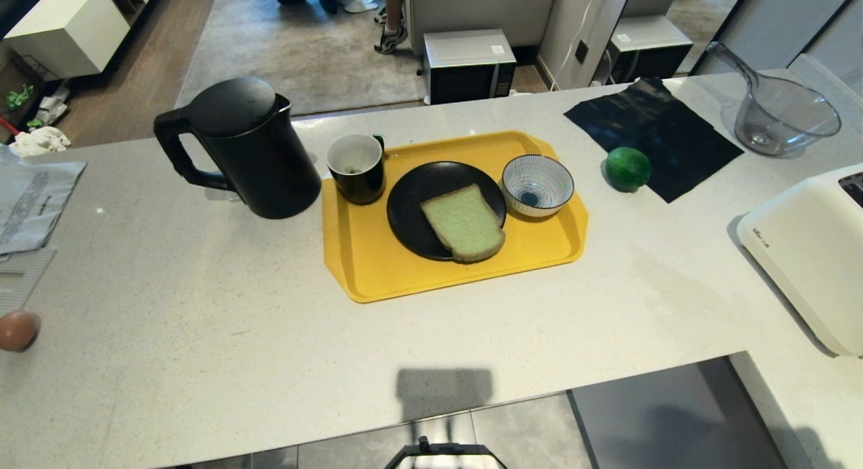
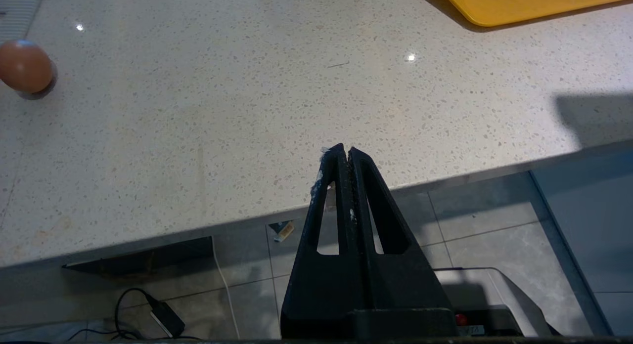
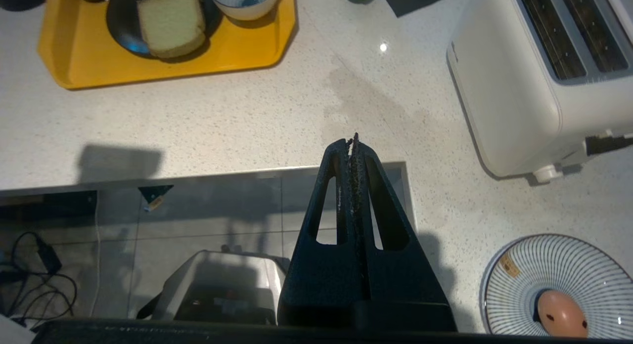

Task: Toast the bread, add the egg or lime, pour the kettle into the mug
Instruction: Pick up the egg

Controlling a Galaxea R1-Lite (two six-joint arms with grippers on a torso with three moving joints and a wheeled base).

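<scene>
The pale green bread (image 1: 465, 223) lies on a black plate (image 1: 411, 213) on the yellow tray (image 1: 377, 273), between the black mug (image 1: 356, 167) and a striped bowl (image 1: 537, 184). The tall black kettle (image 1: 239, 149) stands left of the tray, and the lime (image 1: 628, 168) lies to its right. The speckled egg (image 3: 561, 312) rests in another striped bowl (image 3: 559, 265). My left gripper (image 2: 344, 150) hangs shut and empty over the counter's front edge. My right gripper (image 3: 352, 140) is shut and empty at the counter's inner corner, short of the toaster (image 3: 524, 77). Neither arm shows in the head view.
A plain brown egg (image 1: 17, 330) lies at the counter's far left near some papers (image 1: 34, 199). A black cloth (image 1: 650, 135) and a clear jug (image 1: 782, 115) sit at the back right. The white toaster (image 1: 809, 246) occupies the right wing of the counter.
</scene>
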